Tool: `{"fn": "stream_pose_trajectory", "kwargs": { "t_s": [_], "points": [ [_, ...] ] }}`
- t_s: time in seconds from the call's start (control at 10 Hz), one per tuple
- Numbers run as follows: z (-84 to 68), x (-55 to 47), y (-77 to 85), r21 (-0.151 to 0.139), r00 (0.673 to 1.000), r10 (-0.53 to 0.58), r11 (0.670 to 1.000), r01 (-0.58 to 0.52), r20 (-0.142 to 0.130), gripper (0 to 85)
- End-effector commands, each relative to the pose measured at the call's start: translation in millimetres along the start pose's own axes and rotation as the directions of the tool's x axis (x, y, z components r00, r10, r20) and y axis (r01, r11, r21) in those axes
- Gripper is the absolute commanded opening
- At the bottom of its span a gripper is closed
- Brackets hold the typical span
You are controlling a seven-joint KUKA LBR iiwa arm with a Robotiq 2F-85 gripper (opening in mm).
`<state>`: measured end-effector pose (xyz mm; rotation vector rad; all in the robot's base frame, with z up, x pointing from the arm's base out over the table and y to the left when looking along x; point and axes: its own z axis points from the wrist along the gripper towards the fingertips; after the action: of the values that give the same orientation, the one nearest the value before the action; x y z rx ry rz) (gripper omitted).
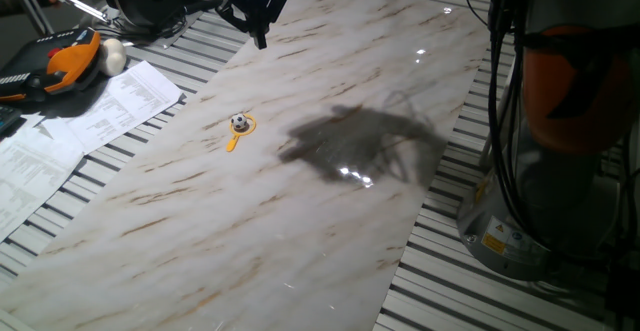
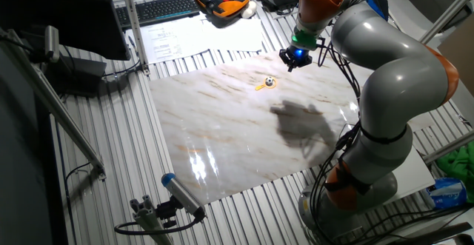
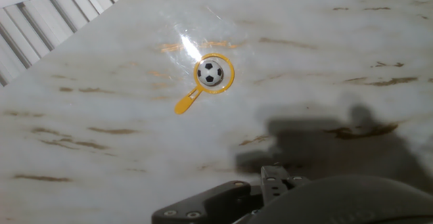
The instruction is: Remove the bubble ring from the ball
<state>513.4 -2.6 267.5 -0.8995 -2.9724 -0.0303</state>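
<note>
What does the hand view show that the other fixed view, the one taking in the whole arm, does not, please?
Only the hand view shows up close the bubble ring lying flat around the ball, its handle pointing away, and the ball's dark patches. Only the fixed view shows the gripper raised above the slab, off to one side of the ring, plus a keyboard. Both show the marble slab and the arm's shadow.

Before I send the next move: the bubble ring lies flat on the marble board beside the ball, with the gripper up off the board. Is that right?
Not quite. The bubble ring lies flat on the marble board, but around the ball, not beside it: the hand view shows the ball sitting inside the loop. The gripper is indeed up off the board, as one fixed view shows.
</note>
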Motion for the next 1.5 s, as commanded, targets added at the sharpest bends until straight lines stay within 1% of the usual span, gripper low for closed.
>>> {"fn": "stream_pose_trajectory", "kwargs": {
  "t_s": [0.0,0.6,1.4],
  "points": [
    [0.0,0.0,0.0,0.0,1.0,-0.001,1.0,0.001,0.0,0.0],
    [-0.3,0.0,0.1,0.0,1.0,-0.001,1.0,0.001,-0.003,0.0],
    [-0.2,-0.3,0.2,-0.006,1.0,-0.003,1.0,0.003,-0.01,0.0]
  ]
}}
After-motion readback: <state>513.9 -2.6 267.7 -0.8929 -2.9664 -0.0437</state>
